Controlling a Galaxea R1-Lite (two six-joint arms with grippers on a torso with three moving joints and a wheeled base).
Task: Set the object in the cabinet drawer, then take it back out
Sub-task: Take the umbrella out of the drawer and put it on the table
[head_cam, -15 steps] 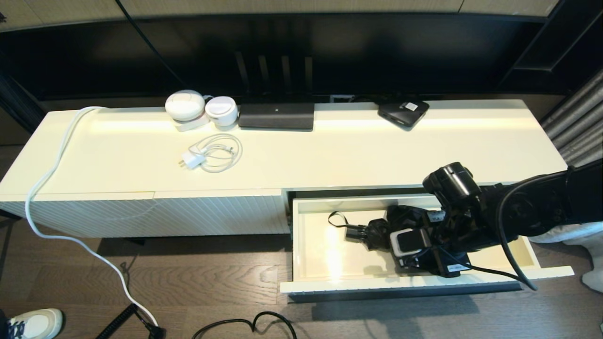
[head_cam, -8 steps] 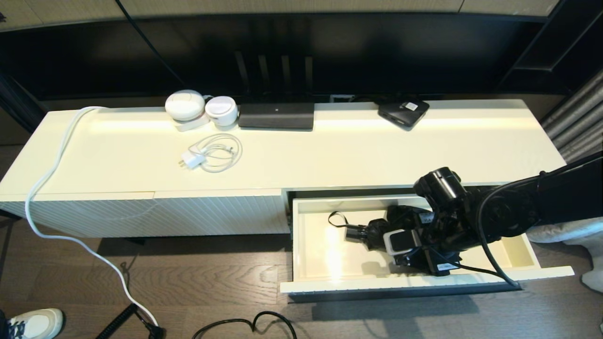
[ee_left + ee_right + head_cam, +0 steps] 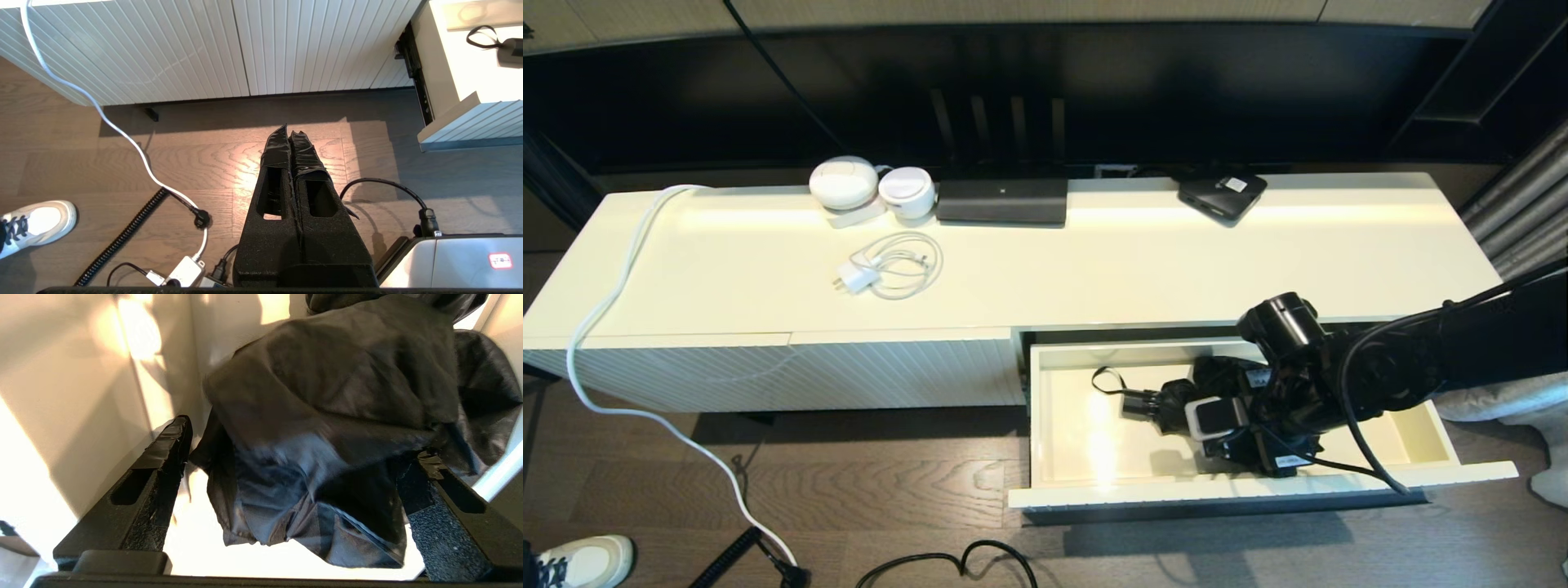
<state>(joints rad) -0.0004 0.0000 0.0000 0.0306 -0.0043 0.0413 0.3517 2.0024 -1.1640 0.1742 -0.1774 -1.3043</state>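
I am working with the right gripper (image 3: pixel 294 457) inside the open cabinet drawer (image 3: pixel 1086 445), lower right of the head view. Its jaws are standing wide, one finger on each side of the umbrella (image 3: pixel 327 416), with bunched canopy fabric lying between them; I cannot tell whether the pads are touching cloth. The umbrella is lying on the drawer floor, handle (image 3: pixel 1139 403) and wrist loop (image 3: pixel 1107 378) pointing toward frame left.

Risks I am noting:
- Closing here is likely catching only loose fabric, not the shaft. The canopy could stretch and slip on the lift, dropping the umbrella back.
- One finger (image 3: pixel 163 453) is sitting close to the drawer wall; a sideways correction could scrape it or nudge the drawer on its runner.
- The arm's cable (image 3: pixel 1364 457) is draping over the drawer front; I judge it could snag during withdrawal.
- The wrist loop may be catching on the drawer edge.

The left gripper (image 3: pixel 289 136) is parking over the floor, jaws pressed together.
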